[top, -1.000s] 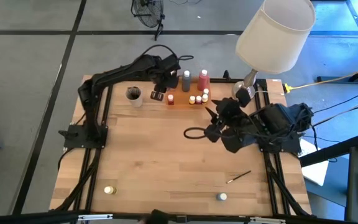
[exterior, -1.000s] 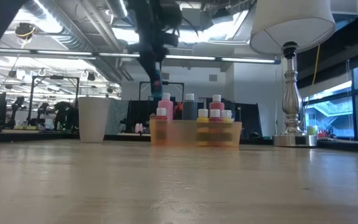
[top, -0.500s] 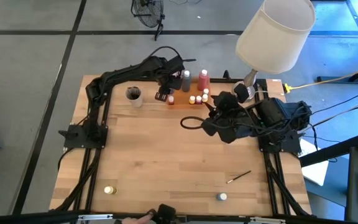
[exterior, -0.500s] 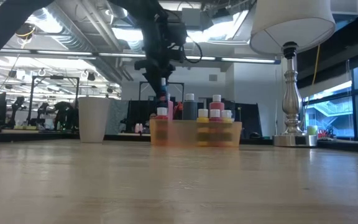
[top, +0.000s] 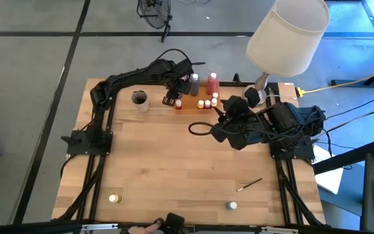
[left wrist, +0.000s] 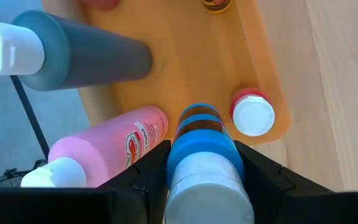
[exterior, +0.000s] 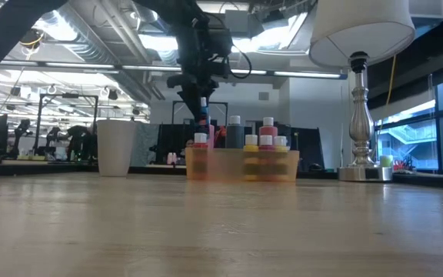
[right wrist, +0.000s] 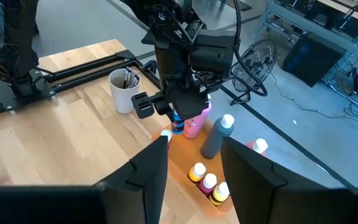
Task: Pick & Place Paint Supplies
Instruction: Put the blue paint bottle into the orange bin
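My left gripper [top: 173, 97] is over the left end of the orange tray [left wrist: 191, 56] at the table's far edge, shut on a blue bottle [left wrist: 201, 149] with a dark band and a pale cap. A pink bottle [left wrist: 114, 146], a grey bottle [left wrist: 79, 56] and a red-rimmed pot [left wrist: 252, 115] stand on the tray around it. More small pots [top: 206, 103] and another pink bottle [top: 212, 83] stand further right on the tray. My right gripper [right wrist: 194, 180] hangs open, high above the table near the tray's right end, with nothing between its fingers. My left gripper pinches the blue bottle between its two fingers, on the sides of its upper part [left wrist: 178, 163] just below the cap. The fingers come steeply from above. The bottle hangs upright with its lower end [left wrist: 197, 115] down at the tray; whether it stands there I cannot tell.
A beige cup [top: 139, 99] with brushes stands left of the tray. A lamp [top: 284, 39] rises at the far right corner. Near the front edge lie a brush [top: 249, 185], a yellow-lidded pot [top: 114, 199] and a pale-lidded pot [top: 231, 206]. The table's middle is bare wood.
My left gripper has sunk toward the tray with the blue bottle, which now hangs low in front of the pink bottle. It has then kept still for the last half second.
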